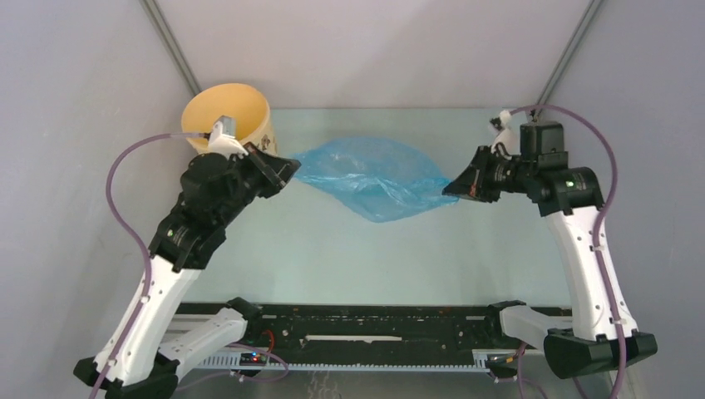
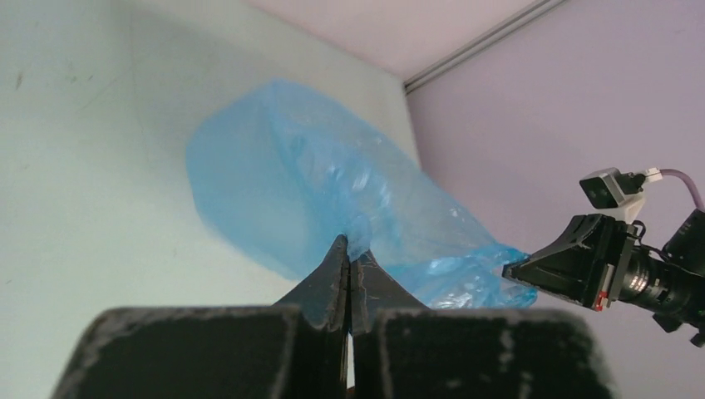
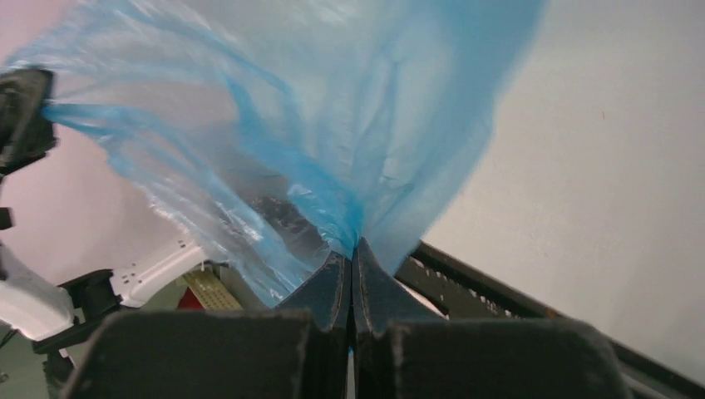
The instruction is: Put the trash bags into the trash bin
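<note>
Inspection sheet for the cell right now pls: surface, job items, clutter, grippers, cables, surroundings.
Surface: pale table, faint marks.
Job's things: blue trash bag stretched between both grippers; trash bin at the far left corner, bag not in it.
Clutter: nothing seen.
Grippers: left gripper shut on the bag's left end; right gripper shut on its right end.
Cables: purple cables loop beside each arm, apart from the bag.
Surroundings: grey walls; black rail at the near edge.

No text, label, brand, number or sign can be read in any view.
</note>
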Motion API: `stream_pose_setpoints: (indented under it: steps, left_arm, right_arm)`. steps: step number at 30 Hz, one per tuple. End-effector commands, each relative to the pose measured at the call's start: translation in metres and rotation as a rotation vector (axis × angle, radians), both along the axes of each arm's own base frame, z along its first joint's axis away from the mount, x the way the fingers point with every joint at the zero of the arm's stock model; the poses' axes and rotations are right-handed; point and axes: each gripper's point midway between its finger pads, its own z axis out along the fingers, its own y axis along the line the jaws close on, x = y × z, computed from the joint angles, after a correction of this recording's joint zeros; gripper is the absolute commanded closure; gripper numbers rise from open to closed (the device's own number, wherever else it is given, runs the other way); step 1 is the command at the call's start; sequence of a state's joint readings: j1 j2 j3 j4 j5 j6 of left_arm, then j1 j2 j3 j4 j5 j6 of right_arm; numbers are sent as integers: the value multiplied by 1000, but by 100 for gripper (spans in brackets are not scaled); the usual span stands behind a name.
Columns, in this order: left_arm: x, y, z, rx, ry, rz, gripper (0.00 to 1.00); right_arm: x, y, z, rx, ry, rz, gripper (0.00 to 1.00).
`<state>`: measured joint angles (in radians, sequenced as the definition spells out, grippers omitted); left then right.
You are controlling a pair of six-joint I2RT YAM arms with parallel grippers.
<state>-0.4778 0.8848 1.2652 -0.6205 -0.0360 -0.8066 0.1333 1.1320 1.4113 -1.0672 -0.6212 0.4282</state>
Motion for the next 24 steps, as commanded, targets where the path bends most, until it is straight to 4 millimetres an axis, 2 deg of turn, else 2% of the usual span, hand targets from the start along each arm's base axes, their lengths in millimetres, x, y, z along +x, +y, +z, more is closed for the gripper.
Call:
stream_pose_setpoints:
  steps: [1, 6, 8, 10, 12, 14, 17, 18, 21, 24]
  left_arm:
    - [-18, 5, 66, -150, -238, -19, 99]
    - [-17, -9, 48, -174, -183, -80, 98]
    - [-17, -9, 45, -164, -181, -79, 92]
    - [-17, -5, 41, -134, -176, -68, 79]
    - [-17, 1, 35, -78, -158, -49, 56]
    - [-16, 15, 26, 4, -122, 9, 30]
    - [-16, 38, 18, 131, -85, 91, 4]
    - [-15, 47, 17, 172, -77, 123, 1]
    - [-12, 78, 22, 279, -56, 254, 0]
    - [0, 95, 30, 363, -45, 337, 0]
  right_arm:
    - [-7, -1, 73, 33, -234, 15, 100]
    - [-3, -8, 79, 57, -233, -20, 100]
    - [-2, -15, 86, 63, -246, -60, 100]
    - [0, -23, 89, 47, -249, -107, 100]
    - [1, -32, 90, 13, -243, -157, 100]
    - [0, -39, 89, -18, -236, -197, 100]
    - [-2, -49, 83, -63, -214, -255, 100]
    - [-2, -53, 80, -79, -207, -274, 100]
    - [-7, -59, 73, -108, -200, -302, 100]
    - [-11, -57, 66, -101, -182, -285, 100]
